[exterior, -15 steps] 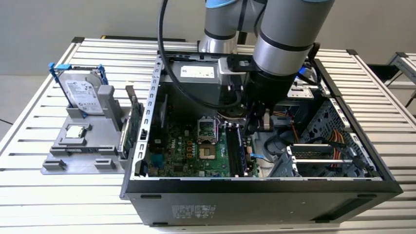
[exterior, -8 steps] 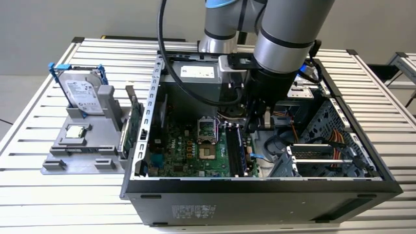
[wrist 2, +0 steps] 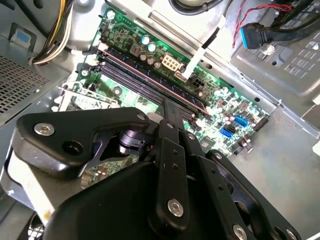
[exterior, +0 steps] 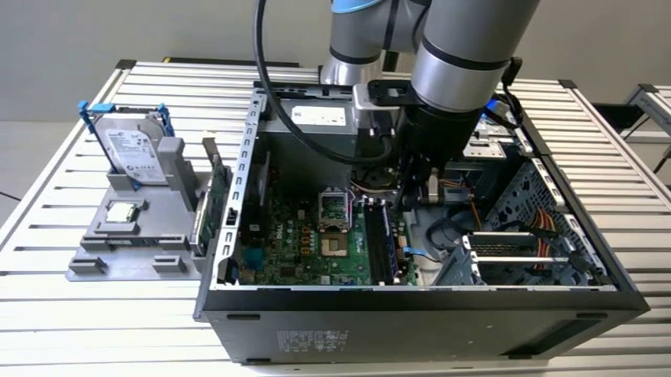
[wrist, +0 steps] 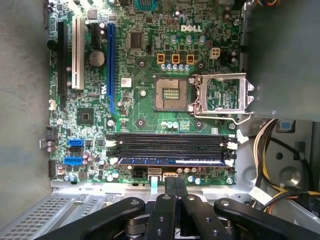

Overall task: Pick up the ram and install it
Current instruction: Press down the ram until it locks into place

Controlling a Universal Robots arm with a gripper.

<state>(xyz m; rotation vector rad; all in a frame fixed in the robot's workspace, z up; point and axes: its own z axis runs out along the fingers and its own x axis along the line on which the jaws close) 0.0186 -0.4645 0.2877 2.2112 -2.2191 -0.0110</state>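
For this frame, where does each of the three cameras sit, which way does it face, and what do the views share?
Exterior view: off the arm, above the table, looking down into the open computer case; the arm reaches inside.
First wrist view: on the arm, facing straight down at the motherboard and the ram lying in a memory slot; the tool shows.
Second wrist view: on the arm, angled across the memory slots; the tool shows.
Shared: both wrist views show tool and slots.

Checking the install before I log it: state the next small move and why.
Probably a short straight press down on the ram: it already lies in a memory slot, and the gripper, fingers together and empty, hovers close by.
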